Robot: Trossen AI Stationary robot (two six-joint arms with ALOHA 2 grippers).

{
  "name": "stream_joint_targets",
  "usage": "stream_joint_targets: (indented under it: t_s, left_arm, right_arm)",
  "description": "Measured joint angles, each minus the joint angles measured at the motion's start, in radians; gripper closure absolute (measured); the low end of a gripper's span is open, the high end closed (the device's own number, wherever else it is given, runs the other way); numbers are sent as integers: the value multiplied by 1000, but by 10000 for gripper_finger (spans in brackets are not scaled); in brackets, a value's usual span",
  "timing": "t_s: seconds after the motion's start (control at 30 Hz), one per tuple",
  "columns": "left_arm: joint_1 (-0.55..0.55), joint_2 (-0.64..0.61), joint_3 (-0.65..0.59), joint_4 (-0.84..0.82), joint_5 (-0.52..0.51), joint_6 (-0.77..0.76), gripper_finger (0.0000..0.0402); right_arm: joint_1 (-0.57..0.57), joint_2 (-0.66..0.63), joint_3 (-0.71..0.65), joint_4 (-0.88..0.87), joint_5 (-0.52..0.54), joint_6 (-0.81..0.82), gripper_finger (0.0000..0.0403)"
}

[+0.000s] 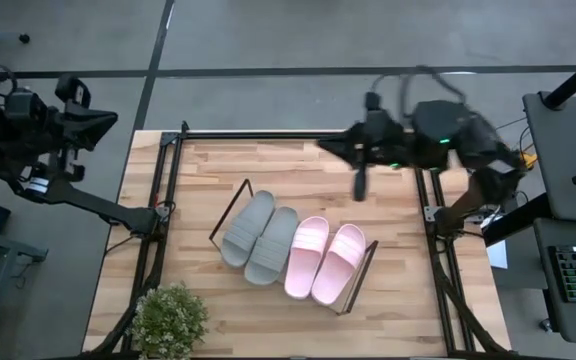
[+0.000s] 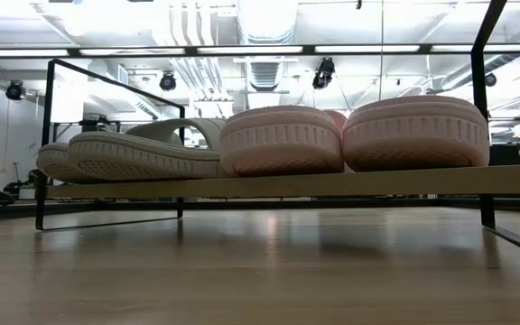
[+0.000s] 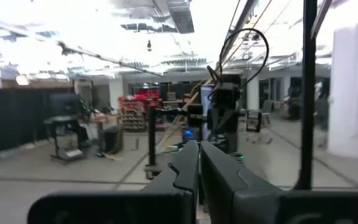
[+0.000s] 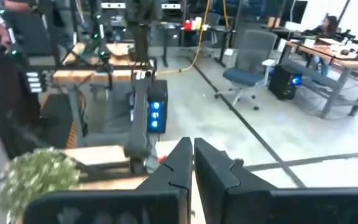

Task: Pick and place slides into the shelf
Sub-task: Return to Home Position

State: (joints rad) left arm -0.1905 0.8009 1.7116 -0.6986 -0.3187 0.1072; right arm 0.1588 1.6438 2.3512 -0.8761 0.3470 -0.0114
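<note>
All four slides lie side by side on the shelf [image 1: 236, 205], soles down on its light-wood board. The grey pair [image 1: 260, 238] is toward the left and the pink pair [image 1: 325, 260] toward the right. The low view shows the grey slides [image 2: 134, 152] and pink slides [image 2: 346, 137] resting on the board [image 2: 287, 184]. My left gripper [image 1: 108, 122] is shut and empty beyond the table's far left corner; its wrist view shows the fingers [image 3: 191, 168] together. My right gripper [image 1: 330, 147] is shut and empty above the table's far edge, with its fingers [image 4: 185, 163] together.
A small potted plant [image 1: 169, 318] stands at the table's near left corner and also shows in the right wrist view [image 4: 36, 175]. Dark metal frame rails [image 1: 154, 215] run along the table's left and right sides. Bare wood lies in front of and behind the shelf.
</note>
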Motion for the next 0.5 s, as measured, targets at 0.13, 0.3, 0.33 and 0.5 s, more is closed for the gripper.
stream_joint_targets:
  t_s: [0.13, 0.3, 0.33, 0.5]
  left_arm:
    - [0, -3, -67, 62, -1, 87, 401]
    - [0, -4, -198, 260, 0, 175, 401]
    - [0, -6, -222, 296, 0, 192, 401]
    - [0, -21, -305, 395, -6, 218, 401]
  right_arm:
    - [41, -78, -23, -105, 5, -37, 395]
    - [95, -198, -122, -203, 17, -68, 395]
    - [106, -229, -152, -203, 28, -60, 395]
    - [166, -419, -347, -164, 106, -4, 395]
